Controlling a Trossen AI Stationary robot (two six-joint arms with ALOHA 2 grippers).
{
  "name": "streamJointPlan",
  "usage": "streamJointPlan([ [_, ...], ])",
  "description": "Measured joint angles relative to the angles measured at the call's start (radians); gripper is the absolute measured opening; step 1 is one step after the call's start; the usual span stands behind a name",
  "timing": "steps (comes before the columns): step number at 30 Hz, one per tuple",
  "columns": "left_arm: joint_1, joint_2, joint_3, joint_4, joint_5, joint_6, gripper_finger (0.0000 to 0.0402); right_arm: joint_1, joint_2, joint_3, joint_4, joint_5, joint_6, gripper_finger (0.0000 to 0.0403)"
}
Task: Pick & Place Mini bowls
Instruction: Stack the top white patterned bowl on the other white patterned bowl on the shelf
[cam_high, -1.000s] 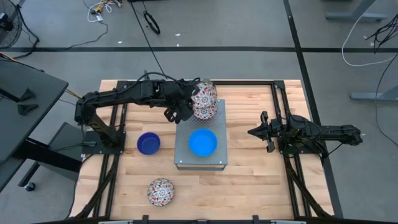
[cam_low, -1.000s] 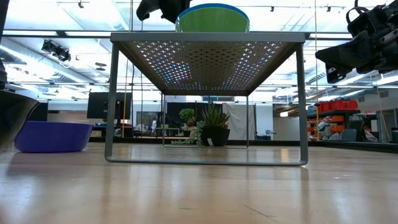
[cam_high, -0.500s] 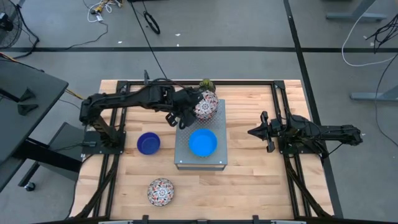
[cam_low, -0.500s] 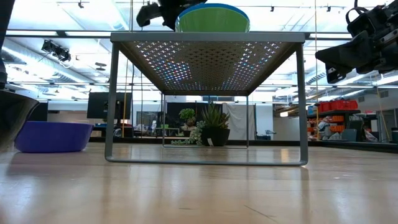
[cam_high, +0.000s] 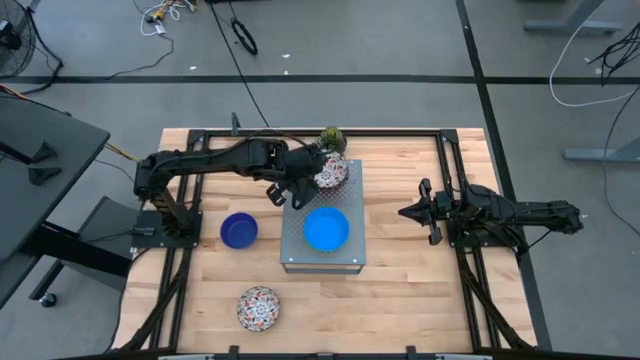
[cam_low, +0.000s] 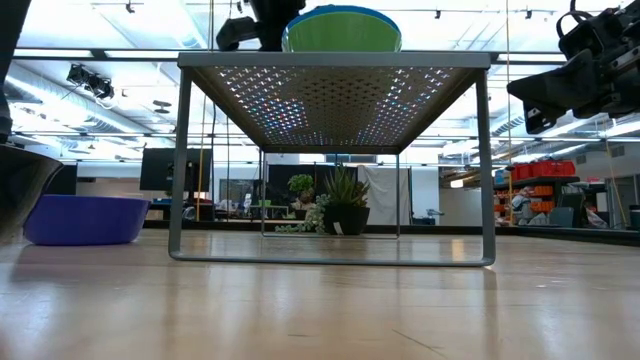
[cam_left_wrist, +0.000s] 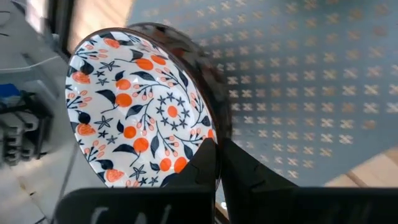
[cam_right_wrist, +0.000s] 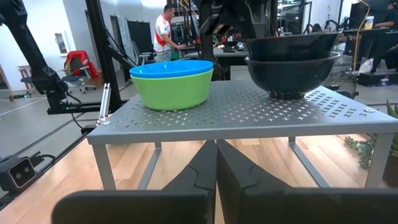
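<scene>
Left claw (cam_high: 308, 180): closed on the rim of a floral bowl (cam_high: 330, 173), one finger inside and one outside, as the left wrist view shows (cam_left_wrist: 143, 118). Position: over the far part of the grey perforated box (cam_high: 345, 245), landmark for this entry. The held bowl sits in or just above another bowl on the box top; the right wrist view shows two dark bowl shapes (cam_right_wrist: 292, 59) nested there, and contact between them cannot be settled. Governing relation: the bowl hangs from the claw on the side away from the left arm's base, directly above the stack, so the likely coming move is straight down and a release.

Right claw (cam_high: 432, 212): closed, empty, waiting well to the right of the box.

Count, bowls in sight:
- floral: two certain, one held, one on the counter (cam_high: 400, 300) near the front edge, left of the box (cam_high: 259, 307); a third likely under the held one.
- light blue (cam_high: 326, 229): one, on the box, nested in the green.
- green (cam_right_wrist: 171, 87): one, under the light blue.
- dark blue (cam_high: 239, 231): one, on the counter just left of the box.

Nearer arm to the stack: left.
</scene>
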Motion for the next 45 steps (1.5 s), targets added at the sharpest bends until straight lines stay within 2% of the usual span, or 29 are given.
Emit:
streamJointPlan([
  [19,0.006,0.019,0.000,0.004,0.001,0.002,0.0018,0.000,0.000,0.000,0.000,0.000,0.000,0.0011],
  [36,0.006,0.017,0.000,0.005,-0.025,0.001,0.0086,0.000,0.000,0.000,0.000,0.000,0.000,0.0011],
  [45,0.005,0.000,0.000,0.021,-0.030,-0.021,0.0101,0.000,0.000,0.000,0.000,0.000,0.000,0.0011],
])
